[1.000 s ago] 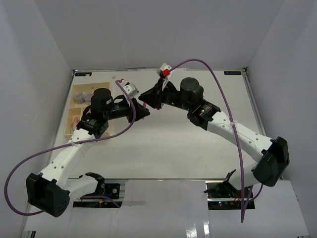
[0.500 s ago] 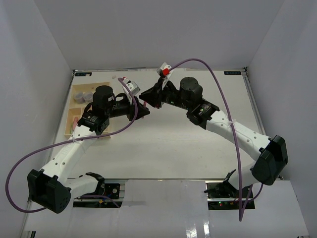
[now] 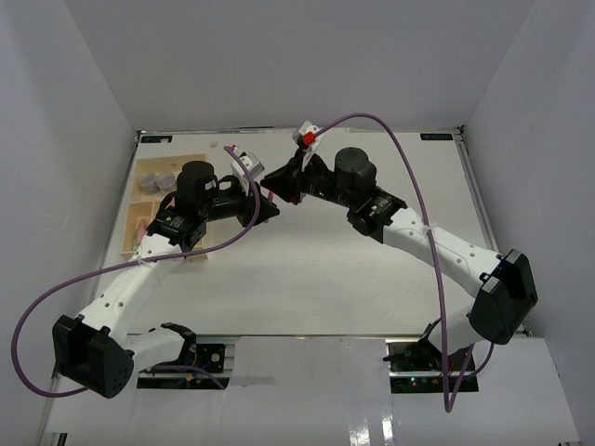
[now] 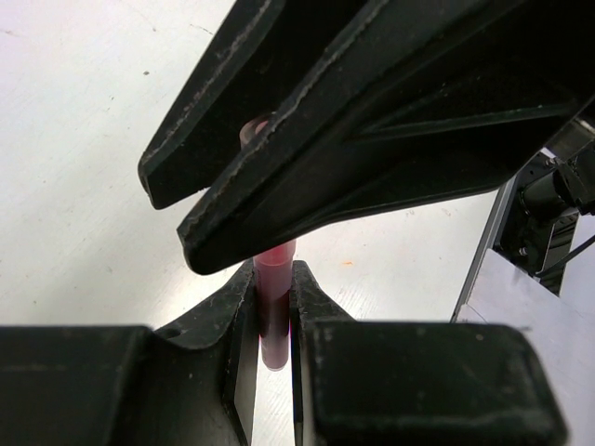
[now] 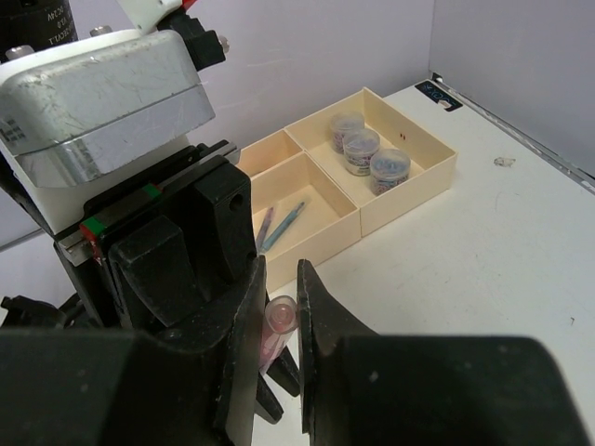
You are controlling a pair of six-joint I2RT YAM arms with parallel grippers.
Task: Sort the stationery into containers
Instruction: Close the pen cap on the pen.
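A pink pen point(image 4: 274, 297) hangs over the middle of the table, gripped from both ends. My left gripper point(image 4: 272, 279) is shut on its lower part. My right gripper point(image 5: 281, 279) is shut on its capped end point(image 5: 280, 316), and its dark fingers point(image 4: 372, 121) cross over the pen in the left wrist view. From above, the two grippers meet tip to tip at the pen point(image 3: 271, 197), right of the cream tray point(image 3: 129, 228). Three round pots point(image 5: 363, 149) fill the tray's far section. A blue pen point(image 5: 284, 225) and a purplish pen point(image 5: 264, 226) lie in a middle section.
The tray stands to the left of the held pen and far below it. White walls enclose the table on three sides. A small clear scrap point(image 5: 503, 162) lies on the table near the back edge. Purple cables loop over both arms.
Both grippers stay closed on the pink pen at the same spot. The left arm's elbow has swung slightly rightward and the right arm has edged a little to the left.
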